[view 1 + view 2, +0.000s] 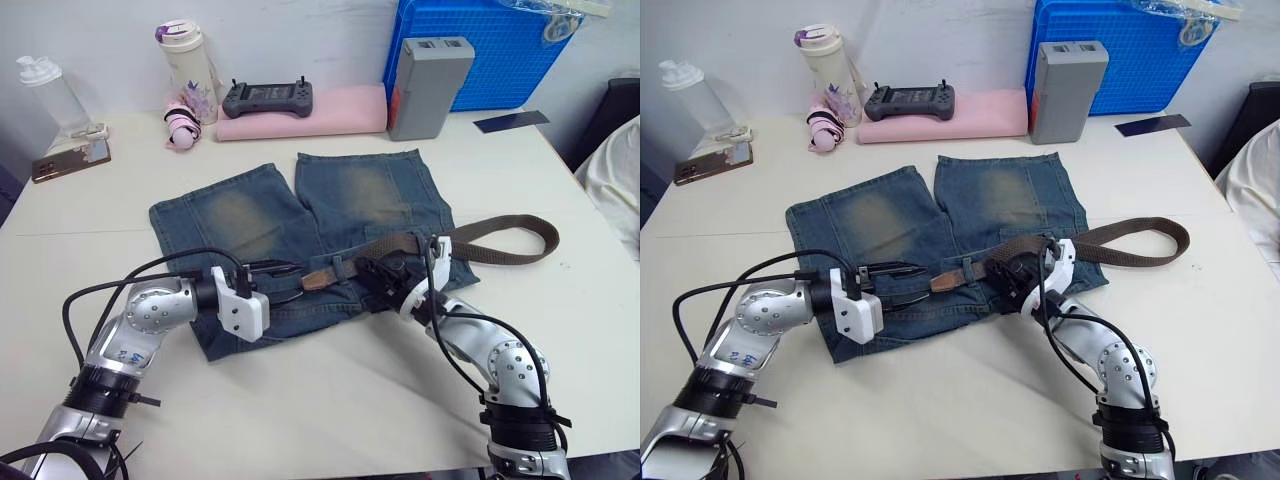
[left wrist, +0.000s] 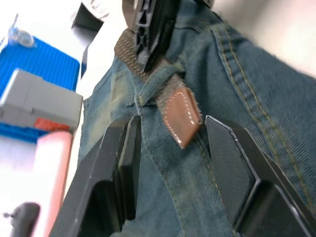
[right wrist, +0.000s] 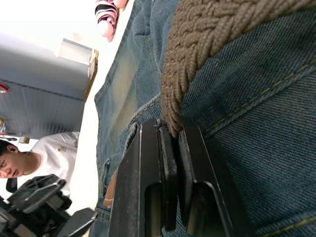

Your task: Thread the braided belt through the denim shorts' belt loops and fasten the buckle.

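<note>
Left gripper fingers spread apart, straddling braided belt leather tip on denim shorts. Belt passes under belt loop; right gripper pinches it beyond.

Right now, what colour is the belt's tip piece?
The tip of the braided belt is tan brown with pale stitching, clearest in the left wrist view.
</note>
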Motion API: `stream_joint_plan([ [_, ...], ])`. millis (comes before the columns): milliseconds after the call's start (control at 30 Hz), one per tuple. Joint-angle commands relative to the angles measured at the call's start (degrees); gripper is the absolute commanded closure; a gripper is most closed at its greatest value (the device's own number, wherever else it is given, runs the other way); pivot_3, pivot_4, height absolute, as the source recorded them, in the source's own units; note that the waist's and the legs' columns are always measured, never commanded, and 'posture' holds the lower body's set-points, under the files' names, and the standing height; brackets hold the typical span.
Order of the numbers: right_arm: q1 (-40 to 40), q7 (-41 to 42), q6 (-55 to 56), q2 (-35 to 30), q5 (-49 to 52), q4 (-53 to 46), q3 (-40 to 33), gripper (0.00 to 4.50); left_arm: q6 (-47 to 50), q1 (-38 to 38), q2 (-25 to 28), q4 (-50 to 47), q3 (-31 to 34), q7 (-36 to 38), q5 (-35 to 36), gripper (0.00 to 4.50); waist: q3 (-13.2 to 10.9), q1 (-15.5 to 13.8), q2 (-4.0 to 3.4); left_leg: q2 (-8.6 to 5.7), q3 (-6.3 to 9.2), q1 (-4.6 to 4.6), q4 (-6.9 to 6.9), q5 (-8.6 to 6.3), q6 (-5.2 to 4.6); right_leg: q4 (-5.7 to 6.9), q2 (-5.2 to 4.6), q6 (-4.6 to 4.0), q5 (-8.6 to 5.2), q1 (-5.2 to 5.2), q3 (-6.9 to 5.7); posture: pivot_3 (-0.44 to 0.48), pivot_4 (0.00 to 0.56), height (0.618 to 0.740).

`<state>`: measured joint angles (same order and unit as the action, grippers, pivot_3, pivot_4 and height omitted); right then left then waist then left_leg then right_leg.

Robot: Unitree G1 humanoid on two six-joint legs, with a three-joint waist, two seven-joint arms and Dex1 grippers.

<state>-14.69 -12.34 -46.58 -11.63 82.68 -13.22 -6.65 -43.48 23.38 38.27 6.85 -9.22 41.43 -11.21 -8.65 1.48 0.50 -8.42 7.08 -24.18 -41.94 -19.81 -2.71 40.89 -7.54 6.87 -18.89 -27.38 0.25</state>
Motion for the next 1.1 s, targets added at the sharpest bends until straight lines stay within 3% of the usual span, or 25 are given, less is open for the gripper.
stream_joint_plan([
  [33, 0.06, 0.67, -0.21, 0.57, 0.07, -2.28, 0.00, 4.50, -4.53, 2.06, -0.90, 3.27, -0.81, -3.23, -3.06, 2.16, 0.00, 0.03, 0.00, 0.00, 0.00, 0.00, 0.00, 0.00, 0.00, 0.00, 0.00, 0.00, 0.00, 0.00, 0.00, 0.000, 0.150, 0.676],
  [167, 0.35, 0.61, -0.28, 0.71, -0.05, -2.78, -0.20, 4.50, -6.30, 3.35, -1.35, 5.78, -1.56, -5.02, -4.77, 2.16, 0.00, 0.08, 0.00, 0.00, 0.00, 0.00, 0.00, 0.00, 0.00, 0.07, 0.00, 0.00, 0.00, 0.00, 0.00, 0.000, 0.150, 0.676],
  [267, 0.50, 0.63, -0.30, 0.72, -0.13, -3.00, -0.32, 4.50, -6.60, 3.65, -1.24, 6.50, -2.32, -4.70, -3.83, 2.93, 0.00, 0.09, 0.00, 0.00, 0.01, 0.00, 0.00, 0.00, 0.00, 0.08, 0.00, 0.00, 0.00, -0.01, 0.00, 0.000, 0.150, 0.676],
  [367, 0.50, 0.67, -0.30, 0.67, -0.15, -3.16, -0.36, 4.50, -6.74, 3.85, -0.99, 6.60, -2.69, -4.88, -3.77, 4.37, 0.00, 0.11, 0.00, 0.00, 0.01, 0.00, 0.00, 0.00, 0.00, 0.09, 0.00, 0.00, 0.00, -0.01, 0.01, 0.000, 0.150, 0.676],
  [600, 0.51, 1.04, -0.72, 0.23, 0.59, -4.01, -0.55, 4.50, -5.94, 4.23, -0.68, 6.15, -2.29, -6.44, -6.07, 4.45, 0.00, 0.10, 0.00, 0.00, 0.01, 0.00, 0.00, 0.00, 0.00, 0.08, 0.00, 0.00, 0.00, -0.01, 0.01, 0.000, 0.150, 0.676],
  [700, 0.97, 2.06, -1.51, -1.87, 1.20, -5.89, -1.47, 3.35, -5.48, 3.94, -0.63, 5.05, -2.27, -6.43, -5.56, 4.50, 0.00, 0.10, 0.00, 0.00, 0.02, 0.00, 0.00, 0.00, 0.00, 0.09, 0.00, 0.00, 0.00, -0.01, 0.00, 0.000, 0.150, 0.676],
  [867, 1.16, 10.00, -3.28, -12.79, -4.64, -14.29, -1.51, 0.90, -4.93, 3.26, -0.07, 4.38, -2.02, -6.31, -4.95, 4.50, 0.00, -0.03, 0.01, -0.04, 0.02, -0.02, -0.04, -0.01, -0.02, 0.05, -0.02, 0.00, 0.00, 0.00, 0.02, 0.000, 0.150, 0.676],
  [1033, 3.10, 22.79, -1.47, -26.76, -21.28, -24.65, 5.37, 0.90, -4.38, 2.86, 0.12, 3.98, -1.89, -6.41, -4.34, 4.50, 0.02, -0.13, 0.04, -0.02, 0.02, -0.02, -0.02, -0.01, -0.02, -0.12, -0.04, 0.00, 0.00, 0.00, -0.01, 0.000, 0.150, 0.676],
  [1100, 3.40, 25.92, 0.25, -31.39, -31.10, -26.88, 11.49, 0.90, -4.18, 2.87, 0.12, 3.79, -1.98, -6.34, -4.11, 4.50, 0.03, -0.04, 0.05, 0.02, 0.00, -0.02, -0.02, -0.01, -0.01, -0.22, -0.03, 0.00, 0.00, 0.02, -0.07, 0.000, 0.150, 0.676],
])
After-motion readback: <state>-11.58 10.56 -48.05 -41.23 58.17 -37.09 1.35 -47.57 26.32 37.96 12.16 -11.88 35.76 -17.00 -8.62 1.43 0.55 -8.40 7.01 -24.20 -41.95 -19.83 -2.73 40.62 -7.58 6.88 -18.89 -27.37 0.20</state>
